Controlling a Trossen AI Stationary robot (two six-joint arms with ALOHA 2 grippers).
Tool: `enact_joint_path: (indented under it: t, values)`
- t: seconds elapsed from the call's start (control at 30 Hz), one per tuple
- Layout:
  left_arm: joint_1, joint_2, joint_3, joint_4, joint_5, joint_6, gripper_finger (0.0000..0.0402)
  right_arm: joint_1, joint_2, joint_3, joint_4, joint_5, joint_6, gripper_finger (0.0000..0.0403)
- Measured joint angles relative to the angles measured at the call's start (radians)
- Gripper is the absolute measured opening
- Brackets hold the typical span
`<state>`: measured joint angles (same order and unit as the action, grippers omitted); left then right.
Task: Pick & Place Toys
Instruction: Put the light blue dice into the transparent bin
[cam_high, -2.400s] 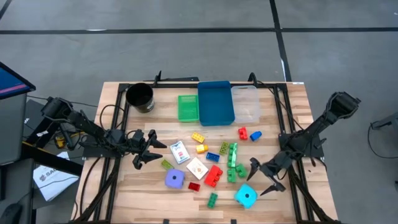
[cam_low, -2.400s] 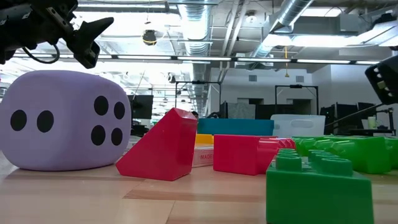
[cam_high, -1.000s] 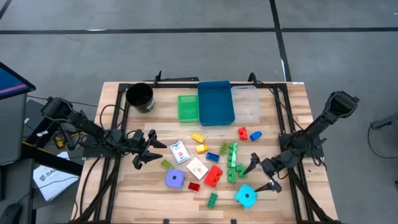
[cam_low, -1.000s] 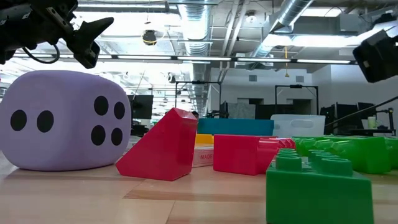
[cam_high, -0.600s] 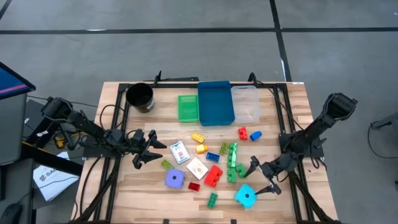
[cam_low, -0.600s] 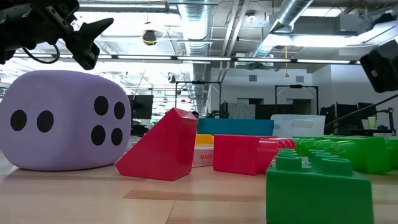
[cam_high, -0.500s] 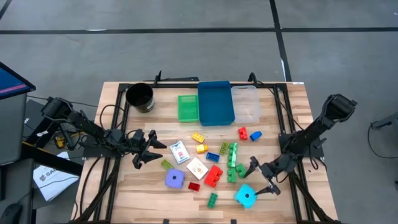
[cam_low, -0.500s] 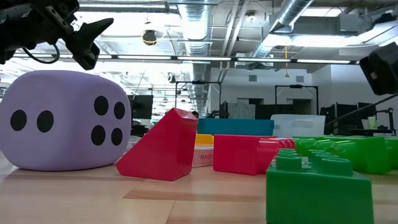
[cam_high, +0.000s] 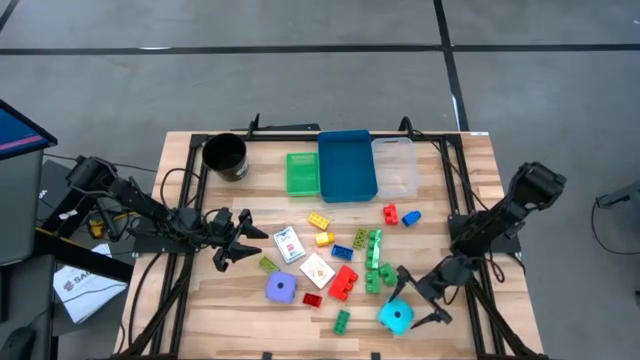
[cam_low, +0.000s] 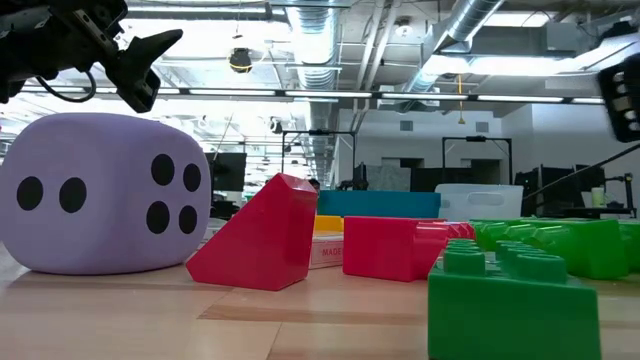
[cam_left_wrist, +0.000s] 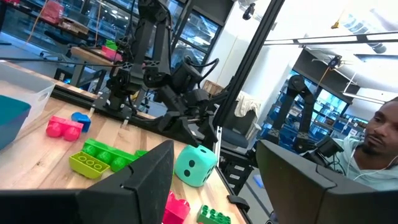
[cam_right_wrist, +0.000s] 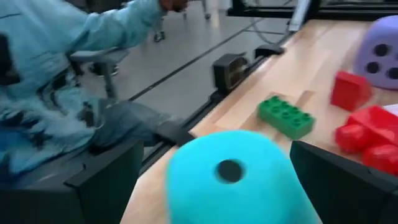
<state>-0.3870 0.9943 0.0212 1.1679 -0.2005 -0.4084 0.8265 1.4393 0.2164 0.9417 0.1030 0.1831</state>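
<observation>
A cyan foam die (cam_high: 395, 317) sits on the table near its front edge, right of centre. My right gripper (cam_high: 414, 299) is open and low, one finger on either side of the die (cam_right_wrist: 231, 175), touching nothing that I can see. My left gripper (cam_high: 243, 241) is open and empty above the table's left part. A purple die (cam_high: 281, 288), two white card packs (cam_high: 288, 244), and red, yellow, green and blue bricks (cam_high: 373, 250) lie across the table's middle. The low view shows the purple die (cam_low: 105, 190) and a red brick (cam_low: 262, 235) close up.
A green tray (cam_high: 302, 173), a blue tray (cam_high: 347, 165) and a clear tray (cam_high: 395, 167) stand side by side at the far edge, with a black cup (cam_high: 226, 156) at the far left. A green brick (cam_high: 342, 320) lies left of the cyan die. A person (cam_right_wrist: 62, 74) sits beyond the near edge.
My right gripper has moved toward the table's near edge, staying open, so that its fingers now stand on either side of the cyan die. The die and the other toys have kept still.
</observation>
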Motion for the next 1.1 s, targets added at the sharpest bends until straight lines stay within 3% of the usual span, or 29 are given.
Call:
enact_joint_path:
  t: [0.53,0.7,1.1]
  values:
    - [0.0,0.0,0.0,0.0,0.0,0.0,0.0223,-0.072,0.141,0.026,0.048,-0.008,0.06,0.04]
    - [0.0,0.0,0.0,0.0,0.0,0.0,0.0223,-0.073,0.151,0.024,0.077,-0.076,0.056,0.04]
    - [0.0,0.0,0.0,0.0,0.0,0.0,0.0223,-0.067,0.151,0.023,0.084,-0.133,0.052,0.04]
